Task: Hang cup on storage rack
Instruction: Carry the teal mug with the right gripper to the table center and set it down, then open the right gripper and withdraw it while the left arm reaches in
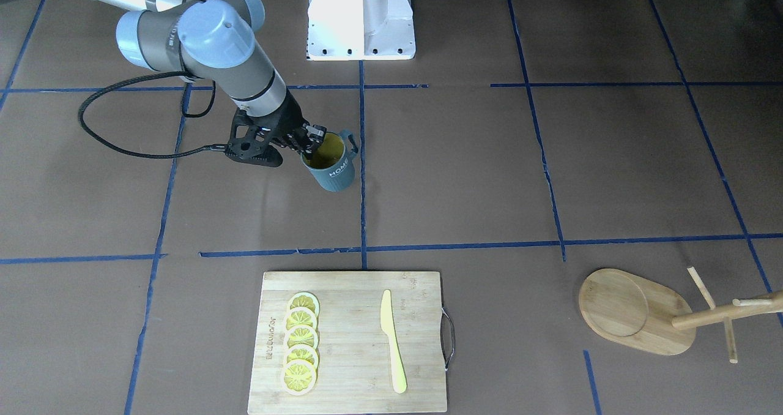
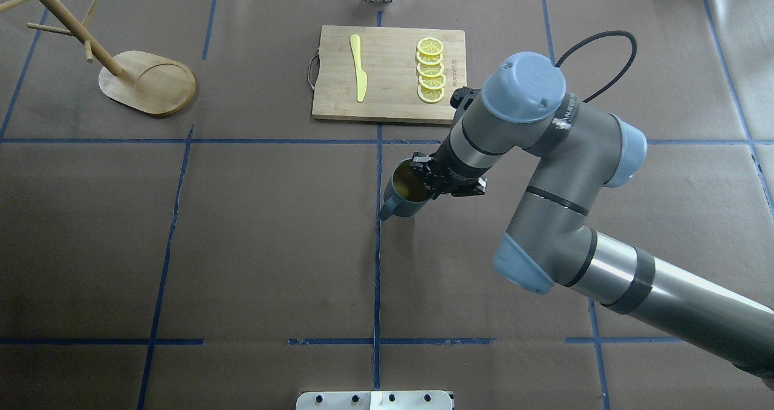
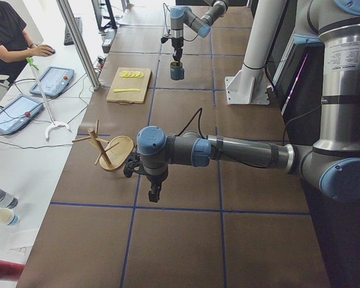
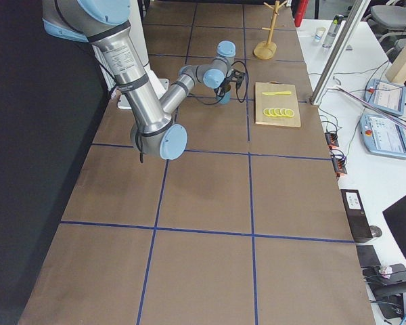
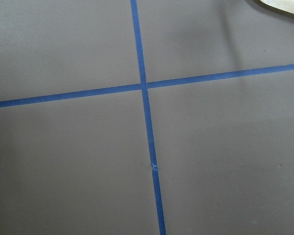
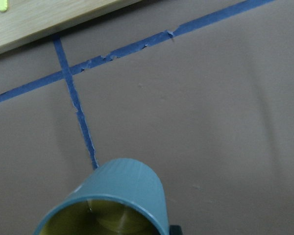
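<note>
Cup (image 1: pixel 333 169): held just off the board's (image 2: pixel 387 104) robot-side edge, near its slice end.
Right jaws: closed on the rim, one finger inside and one outside; the handle (image 1: pixel 350 139) is kept clear, judged ready for a peg.
Left jaws: state cannot be told.
Rack (image 2: pixel 151 86): stood well apart from the board, towards the robot's left; pegs bare.
Cup contents: nothing seen inside.
Board load: lemon slices (image 2: pixel 430 71) in a row, a knife (image 2: pixel 358 68) alongside.

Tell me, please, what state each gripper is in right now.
Left gripper: cannot be told.
Right gripper: closed on the cup, gripping its rim.
</note>
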{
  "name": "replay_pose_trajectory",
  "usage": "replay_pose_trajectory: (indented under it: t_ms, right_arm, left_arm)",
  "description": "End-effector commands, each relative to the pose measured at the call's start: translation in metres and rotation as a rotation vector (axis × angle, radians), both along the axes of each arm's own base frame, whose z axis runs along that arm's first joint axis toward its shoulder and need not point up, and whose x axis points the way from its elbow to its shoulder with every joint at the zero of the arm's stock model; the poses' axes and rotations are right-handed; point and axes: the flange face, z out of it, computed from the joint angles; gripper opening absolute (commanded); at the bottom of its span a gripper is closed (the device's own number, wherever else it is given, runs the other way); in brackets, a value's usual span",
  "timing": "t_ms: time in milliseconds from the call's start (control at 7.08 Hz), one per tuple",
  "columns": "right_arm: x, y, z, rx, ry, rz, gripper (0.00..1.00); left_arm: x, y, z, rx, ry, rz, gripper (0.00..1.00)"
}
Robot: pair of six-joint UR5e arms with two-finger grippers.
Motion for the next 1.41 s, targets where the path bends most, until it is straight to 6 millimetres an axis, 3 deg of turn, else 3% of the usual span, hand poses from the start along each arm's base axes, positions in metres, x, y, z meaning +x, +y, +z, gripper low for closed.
replay_pose_trajectory:
  t_ms: [0, 282, 424, 565, 706, 847, 1129, 1271]
  right_arm:
    - [-0.039, 0.002, -0.01, 0.017, 0.031, 0.026, 0.01]
    - [-0.054, -0.006, -0.013, -0.014, 0.046, 0.043, 0.05]
    - [-0.054, -0.007, -0.013, -0.026, 0.049, 0.05, 0.61]
    - [-0.054, -0.007, -0.017, -0.02, 0.047, 0.056, 0.99]
    - [-0.041, -0.011, -0.029, -0.003, 0.023, 0.066, 1.0]
    - [-0.001, -0.027, -0.042, 0.011, -0.016, 0.104, 1.0]
    - [0.108, -0.031, -0.008, 0.028, -0.066, 0.108, 1.0]
    - [0.149, -0.039, 0.028, 0.061, -0.042, 0.079, 1.0]
  left_arm:
    - [0.006, -0.001, -0.002, 0.006, 0.0, 0.012, 1.0]
    - [0.006, -0.001, -0.009, 0.02, -0.001, 0.012, 1.0]
    - [0.016, -0.002, -0.021, 0.046, 0.002, 0.035, 1.0]
    - [0.054, -0.006, -0.053, 0.151, 0.014, 0.111, 1.0]
    - [0.084, -0.007, -0.079, 0.226, 0.032, 0.149, 1.0]
    - [0.113, -0.003, -0.107, 0.247, 0.061, 0.134, 1.0]
    - [0.209, 0.014, -0.153, 0.385, 0.207, 0.173, 1.0]
    - [0.269, 0.017, -0.202, 0.418, 0.318, 0.195, 1.0]
